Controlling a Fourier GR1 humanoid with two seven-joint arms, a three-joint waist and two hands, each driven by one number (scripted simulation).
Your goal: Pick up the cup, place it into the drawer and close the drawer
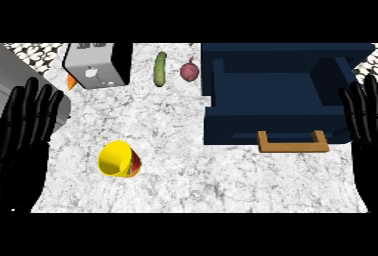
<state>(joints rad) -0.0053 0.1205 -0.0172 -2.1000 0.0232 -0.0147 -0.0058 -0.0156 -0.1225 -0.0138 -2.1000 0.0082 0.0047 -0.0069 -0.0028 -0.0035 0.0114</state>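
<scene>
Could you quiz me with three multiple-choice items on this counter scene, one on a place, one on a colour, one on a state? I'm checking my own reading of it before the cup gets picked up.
1. Where does the cup stand?
A. inside the drawer
B. on the counter, left of the drawer
C. on top of the toaster

2. What colour is the drawer handle?
A. tan
B. red
C. white

3. In what state is the drawer?
A. pulled open
B. shut
C. taken off the counter

Answers:
1 B, the cup stands upright on the marble counter.
2 A, a tan bar on the navy front.
3 A, its hollow inside shows from above.
</scene>
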